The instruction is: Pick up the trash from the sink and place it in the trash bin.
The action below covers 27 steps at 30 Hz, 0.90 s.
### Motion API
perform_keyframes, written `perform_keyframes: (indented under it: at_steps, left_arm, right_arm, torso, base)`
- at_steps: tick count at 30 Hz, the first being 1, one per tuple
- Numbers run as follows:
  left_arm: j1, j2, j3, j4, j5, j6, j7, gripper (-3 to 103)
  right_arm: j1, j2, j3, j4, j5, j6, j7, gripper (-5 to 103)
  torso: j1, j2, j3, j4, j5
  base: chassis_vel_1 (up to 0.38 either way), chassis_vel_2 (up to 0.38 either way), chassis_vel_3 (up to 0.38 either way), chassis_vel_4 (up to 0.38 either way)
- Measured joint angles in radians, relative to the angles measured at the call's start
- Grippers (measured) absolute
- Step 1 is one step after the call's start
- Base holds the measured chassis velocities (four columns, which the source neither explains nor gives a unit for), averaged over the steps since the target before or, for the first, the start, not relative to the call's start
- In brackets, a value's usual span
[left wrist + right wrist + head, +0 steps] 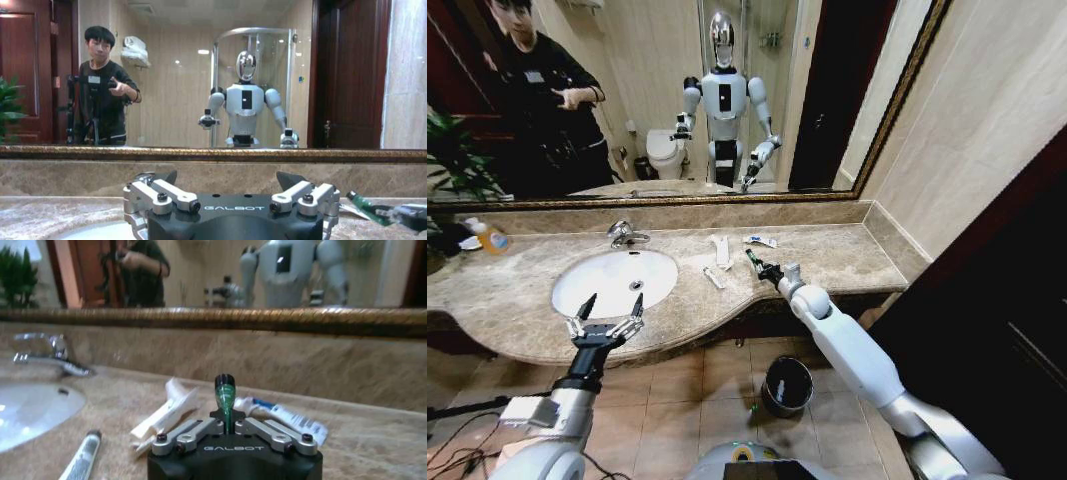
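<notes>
Marble tabletop point(847, 258) carries the sink point(617, 281), its basin bare; remaining trash point(720, 250) lies at its 3 o'clock. Down on the floor, the trash bin point(787, 385) holds a whitish item. Right end effector point(761, 268) pinches a green tube point(224, 399); keep that grip firm until above the bin. Left end effector point(607, 312) hovers wide at the sink's 6 o'clock.

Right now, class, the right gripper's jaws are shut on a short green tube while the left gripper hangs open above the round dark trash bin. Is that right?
One slip: the left gripper hangs open above the front rim of the oval white ceramic sink, not the round dark trash bin on the floor, as the head view shows. The right gripper does hold the short green tube.
</notes>
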Motion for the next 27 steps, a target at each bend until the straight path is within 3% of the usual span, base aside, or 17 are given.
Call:
perform_keyframes:
  at_steps: [10, 19, 24, 27]
  left_arm:
    - [0.000, 0.000, 0.000, 0.000, 0.000, 0.000, 0.000, 100]
    - [0.000, 0.000, 0.000, 0.000, 0.000, 0.000, 0.000, 100]
    - [0.000, 0.000, 0.000, 0.000, 0.000, 0.000, 0.000, 100]
    - [0.000, 0.000, 0.000, 0.000, 0.000, 0.000, 0.000, 100]
  right_arm:
    - [-0.193, 0.016, 0.128, 0.136, -0.080, 0.066, 0.012, 3]
    - [-0.313, 0.052, 0.166, 0.251, -0.121, 0.102, 0.104, 3]
    - [-0.381, -0.015, 0.134, 0.297, -0.074, 0.163, 0.216, 3]
    - [-0.407, -0.030, 0.133, 0.291, -0.085, 0.203, 0.228, 3]
  torso:
    - [0.000, 0.000, 0.000, -0.0001, 0.0001]
    - [0.000, 0.000, 0.000, 0.0000, 0.0002]
    - [0.000, 0.000, 0.000, -0.0001, 0.0000]
    - [0.000, 0.000, 0.000, -0.0003, 0.0000]
  base:
    - [0.000, 0.000, 0.000, 0.000]
    - [0.000, 0.000, 0.000, 0.000]
    - [0.000, 0.000, 0.000, 0.000]
    - [0.000, 0.000, 0.000, 0.000]
